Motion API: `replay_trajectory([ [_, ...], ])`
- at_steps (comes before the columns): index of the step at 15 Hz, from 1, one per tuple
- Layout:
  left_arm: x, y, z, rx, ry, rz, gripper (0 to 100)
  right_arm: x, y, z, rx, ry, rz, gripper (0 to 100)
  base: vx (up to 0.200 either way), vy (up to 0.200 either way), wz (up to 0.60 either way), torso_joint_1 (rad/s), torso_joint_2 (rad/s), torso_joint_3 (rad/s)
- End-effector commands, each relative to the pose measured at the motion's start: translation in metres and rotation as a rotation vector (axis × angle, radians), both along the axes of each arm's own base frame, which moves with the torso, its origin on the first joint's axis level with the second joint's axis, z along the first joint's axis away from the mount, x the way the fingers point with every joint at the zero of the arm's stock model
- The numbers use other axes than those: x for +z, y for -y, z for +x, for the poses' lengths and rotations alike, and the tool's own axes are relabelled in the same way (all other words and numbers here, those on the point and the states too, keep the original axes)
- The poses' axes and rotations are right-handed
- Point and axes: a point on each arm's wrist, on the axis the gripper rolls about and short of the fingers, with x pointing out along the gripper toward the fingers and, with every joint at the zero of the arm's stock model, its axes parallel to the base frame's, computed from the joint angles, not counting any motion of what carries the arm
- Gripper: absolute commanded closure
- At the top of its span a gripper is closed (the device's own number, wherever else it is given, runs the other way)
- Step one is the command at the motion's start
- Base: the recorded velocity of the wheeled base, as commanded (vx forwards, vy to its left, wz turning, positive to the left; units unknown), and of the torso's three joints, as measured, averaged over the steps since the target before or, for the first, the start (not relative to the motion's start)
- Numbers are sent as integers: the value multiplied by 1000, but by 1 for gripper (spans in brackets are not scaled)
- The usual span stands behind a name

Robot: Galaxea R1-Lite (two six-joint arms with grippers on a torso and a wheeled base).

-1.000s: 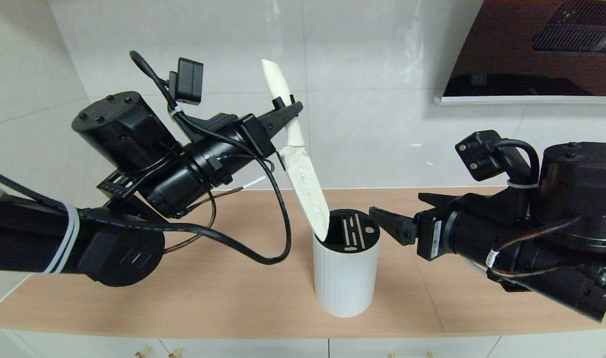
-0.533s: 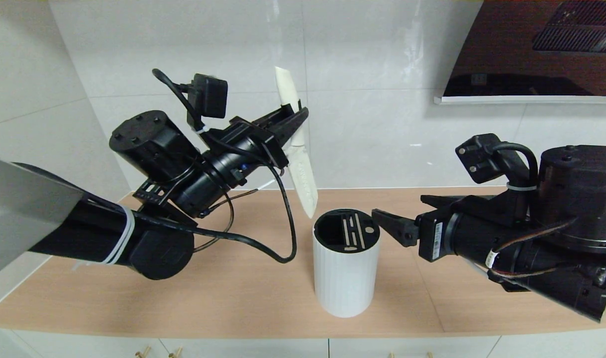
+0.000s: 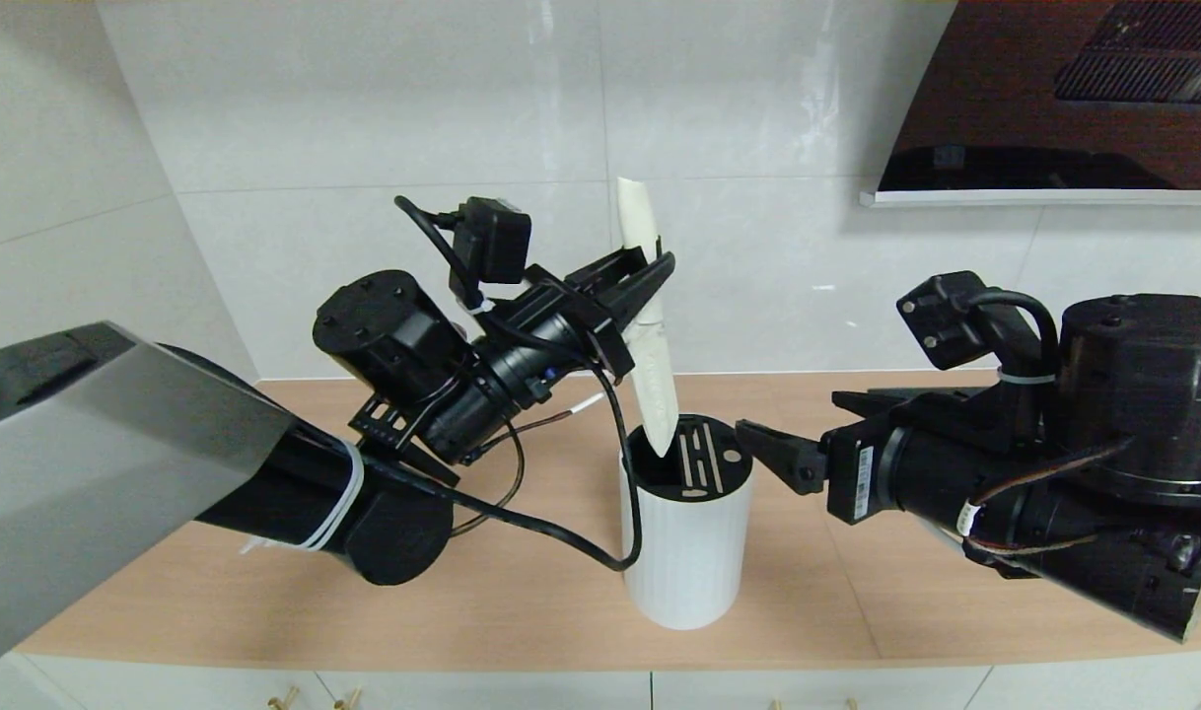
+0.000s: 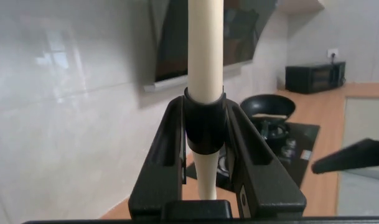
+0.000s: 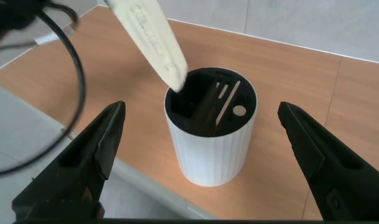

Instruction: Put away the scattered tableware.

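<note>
Black-fingered, the left gripper (image 3: 655, 271) is clamped on the handle of a cream-white ceramic knife (image 3: 657, 385). It holds the knife nearly upright, handle up and blade down. In the left wrist view the fingers (image 4: 170, 143) close on a dark collar around the pale handle. The blade tip sits at the mouth of the white ribbed cylindrical knife holder (image 3: 687, 552), over its large open compartment and beside the narrow slots in the black top. I cannot tell whether the tip is below the rim. The holder stands upright on the light wooden countertop (image 3: 522, 602). The right gripper (image 3: 786, 409) is just beside the holder, with its jaws spread wide and nothing between them.
</note>
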Motion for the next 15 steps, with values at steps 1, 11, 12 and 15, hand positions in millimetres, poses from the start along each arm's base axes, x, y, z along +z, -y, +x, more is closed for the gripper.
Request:
replay_trajectory([
  [1,-8,3,2,0,-11,16,100,-1,-1,1,0,-3,-3,0,0,0,0,0,0,0],
  [11,-33,10,4,-5,-45,42,100,-2,0,0,0,-4,-4,0,0,0,0,0,0,0],
  [12,-35,11,5,-5,-46,43,100,-2,0,0,0,-4,-4,0,0,0,0,0,0,0],
  [15,-44,10,4,-3,-74,59,100,-3,0,0,2,0,-18,0,0,0,0,0,0,0],
])
